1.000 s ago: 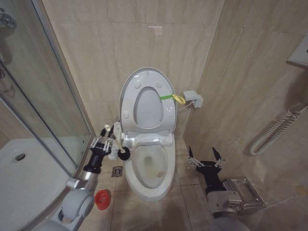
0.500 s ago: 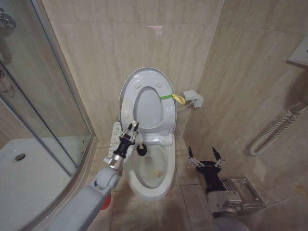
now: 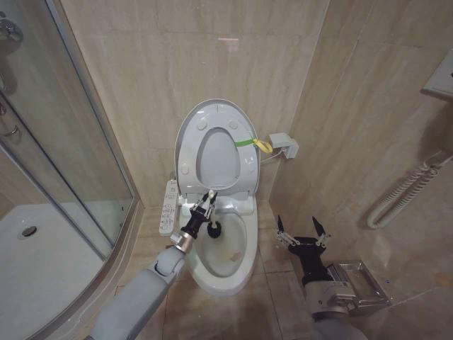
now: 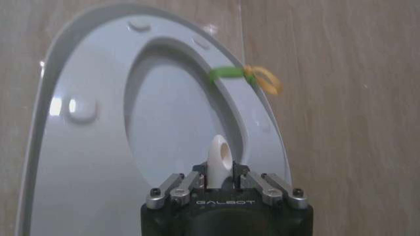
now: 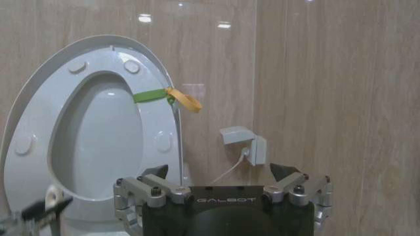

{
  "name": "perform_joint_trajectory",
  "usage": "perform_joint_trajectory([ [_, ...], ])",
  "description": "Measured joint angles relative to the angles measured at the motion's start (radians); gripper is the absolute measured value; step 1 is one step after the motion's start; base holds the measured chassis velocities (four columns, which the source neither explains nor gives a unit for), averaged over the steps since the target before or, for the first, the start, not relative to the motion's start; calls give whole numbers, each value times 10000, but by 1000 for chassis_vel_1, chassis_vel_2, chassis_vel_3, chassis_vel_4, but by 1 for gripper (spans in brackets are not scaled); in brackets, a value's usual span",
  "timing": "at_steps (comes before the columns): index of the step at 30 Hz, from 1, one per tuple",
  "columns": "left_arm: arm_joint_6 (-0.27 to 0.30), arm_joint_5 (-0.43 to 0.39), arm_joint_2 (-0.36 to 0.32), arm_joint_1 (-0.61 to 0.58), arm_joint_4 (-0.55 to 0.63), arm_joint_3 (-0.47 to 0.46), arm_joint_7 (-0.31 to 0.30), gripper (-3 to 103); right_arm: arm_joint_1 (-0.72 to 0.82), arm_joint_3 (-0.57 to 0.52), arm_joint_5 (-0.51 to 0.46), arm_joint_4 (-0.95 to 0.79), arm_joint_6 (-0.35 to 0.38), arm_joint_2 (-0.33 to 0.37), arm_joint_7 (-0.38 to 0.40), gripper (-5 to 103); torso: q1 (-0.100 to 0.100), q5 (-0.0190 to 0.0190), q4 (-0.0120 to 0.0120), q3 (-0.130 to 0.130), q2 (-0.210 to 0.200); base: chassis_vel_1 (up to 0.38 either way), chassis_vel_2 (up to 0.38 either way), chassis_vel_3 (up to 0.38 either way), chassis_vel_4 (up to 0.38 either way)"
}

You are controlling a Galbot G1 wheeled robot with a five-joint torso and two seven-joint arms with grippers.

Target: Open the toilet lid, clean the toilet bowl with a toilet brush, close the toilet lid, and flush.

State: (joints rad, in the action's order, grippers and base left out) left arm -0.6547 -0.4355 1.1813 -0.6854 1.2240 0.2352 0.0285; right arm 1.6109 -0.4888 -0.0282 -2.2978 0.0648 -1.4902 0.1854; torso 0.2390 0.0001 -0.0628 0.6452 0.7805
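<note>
Left gripper [image 3: 205, 202] over the toilet bowl [image 3: 244, 273], pinching the toilet brush [image 3: 213, 228].
Left wrist view shows fingers clamping its white handle; right gripper [image 3: 301, 232] spread wide, beside the bowl, holding nothing.

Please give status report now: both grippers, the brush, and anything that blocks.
Left gripper shut on brush, head over bowl. Right gripper open, idle beside toilet. Lid up against wall. Nothing in the way.

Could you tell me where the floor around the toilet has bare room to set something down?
Bare tile lies in front of the toilet bowl and between it and the right gripper. The bowl's left side is crowded: the left gripper holds the toilet brush over the bowl, its arm stretching across the floor there.
</note>
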Motion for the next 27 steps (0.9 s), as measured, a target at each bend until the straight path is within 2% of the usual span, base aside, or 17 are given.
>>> perform_joint_trajectory([
  [15,-608,388,524,-229,-1330,-128,226,24,0,0,0,0,0,0,0,100,0,0,-1,0,0,0,0,0,0],
  [27,-847,526,747,-260,-2105,-263,496,24,0,0,0,0,0,0,1,100,0,-1,-1,0,0,0,0,0,0],
])
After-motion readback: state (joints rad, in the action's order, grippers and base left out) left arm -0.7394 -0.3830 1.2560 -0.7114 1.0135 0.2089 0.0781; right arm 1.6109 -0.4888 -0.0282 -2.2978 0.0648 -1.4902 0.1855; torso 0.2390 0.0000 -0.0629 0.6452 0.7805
